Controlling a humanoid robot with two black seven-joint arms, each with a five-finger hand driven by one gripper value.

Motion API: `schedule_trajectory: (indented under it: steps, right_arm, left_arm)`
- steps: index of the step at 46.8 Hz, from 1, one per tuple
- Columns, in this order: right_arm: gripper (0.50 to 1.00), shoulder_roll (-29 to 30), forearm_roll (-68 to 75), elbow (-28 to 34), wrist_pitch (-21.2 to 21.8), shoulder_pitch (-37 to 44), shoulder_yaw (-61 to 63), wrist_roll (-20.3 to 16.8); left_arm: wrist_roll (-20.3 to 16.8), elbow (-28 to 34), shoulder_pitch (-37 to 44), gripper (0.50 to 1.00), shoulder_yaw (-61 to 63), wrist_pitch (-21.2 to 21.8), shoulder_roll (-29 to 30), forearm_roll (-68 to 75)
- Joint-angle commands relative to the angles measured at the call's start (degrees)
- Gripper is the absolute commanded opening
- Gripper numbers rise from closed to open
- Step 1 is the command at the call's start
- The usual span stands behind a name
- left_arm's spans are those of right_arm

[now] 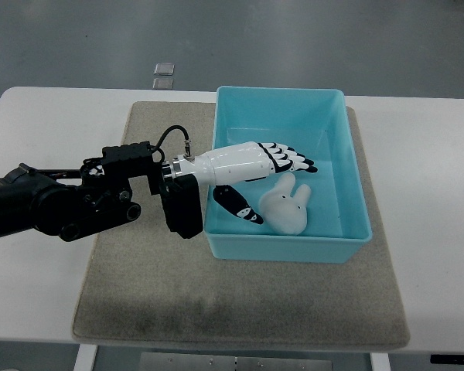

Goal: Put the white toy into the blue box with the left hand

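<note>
The white toy [284, 206], a soft rabbit-like shape with two ears, lies on the floor of the blue box [348, 147], near its front wall. My left hand [274, 182] reaches over the box's left rim from the left. Its fingers [292, 161] are stretched out flat above the toy and its thumb [240, 205] points down beside it. The hand is open and holds nothing. The toy sits just right of the thumb, apart from the fingers. My right arm does not show.
The box stands on a grey-beige mat [155, 286] that covers the middle of a white table [433, 232]. Two small square floor plates [164, 75] lie beyond the table's far edge. The black forearm [62, 202] crosses the mat's left side.
</note>
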Motion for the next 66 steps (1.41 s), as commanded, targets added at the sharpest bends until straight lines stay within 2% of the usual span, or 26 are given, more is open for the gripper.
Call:
schedule_trajectory:
  steps: [1, 12, 26, 33, 42, 51, 55, 62, 66]
  right_arm:
    - [0.936, 0.0, 0.0, 0.0, 0.0, 0.0, 0.0, 0.0]
    - [0.936, 0.0, 0.0, 0.0, 0.0, 0.0, 0.0, 0.0]
    - [0.936, 0.0, 0.0, 0.0, 0.0, 0.0, 0.0, 0.0]
    - [0.936, 0.0, 0.0, 0.0, 0.0, 0.0, 0.0, 0.0]
    - [0.936, 0.0, 0.0, 0.0, 0.0, 0.0, -0.1, 0.0]
    - [0.936, 0.0, 0.0, 0.0, 0.0, 0.0, -0.1, 0.0]
    - [0.936, 0.0, 0.0, 0.0, 0.0, 0.0, -0.1, 0.0]
    - [0.936, 0.0, 0.0, 0.0, 0.0, 0.0, -0.1, 0.0]
    - [0.936, 0.0, 0.0, 0.0, 0.0, 0.0, 0.0, 0.0]
  left_arm:
    - [0.0, 0.0, -0.1, 0.992, -0.2, 0.0, 0.1, -0.2]
    - [0.0, -0.1, 0.0, 0.992, -1.6, 0.4, 0.2, -2.1]
    - [0.0, -0.1, 0.0, 0.994, -7.0, -0.6, 1.3, -23.0]
    - [0.0, -0.1, 0.2, 0.992, -10.9, -3.4, 2.4, -37.7]
    - [0.0, 1.0, 0.4, 0.994, -12.2, -3.8, 5.6, -63.8]
    - [0.0, 6.6, 0.6, 0.994, -12.2, -6.1, 6.4, -86.4]
    - [2.6, 9.5, 0.6, 0.994, -11.6, -7.4, 6.4, -88.5]
    - [11.1, 14.1, 0.6, 0.994, -12.5, -13.2, 7.0, -89.6]
    - [13.8, 16.3, 0.6, 0.994, -14.3, -13.7, 6.8, -90.6]
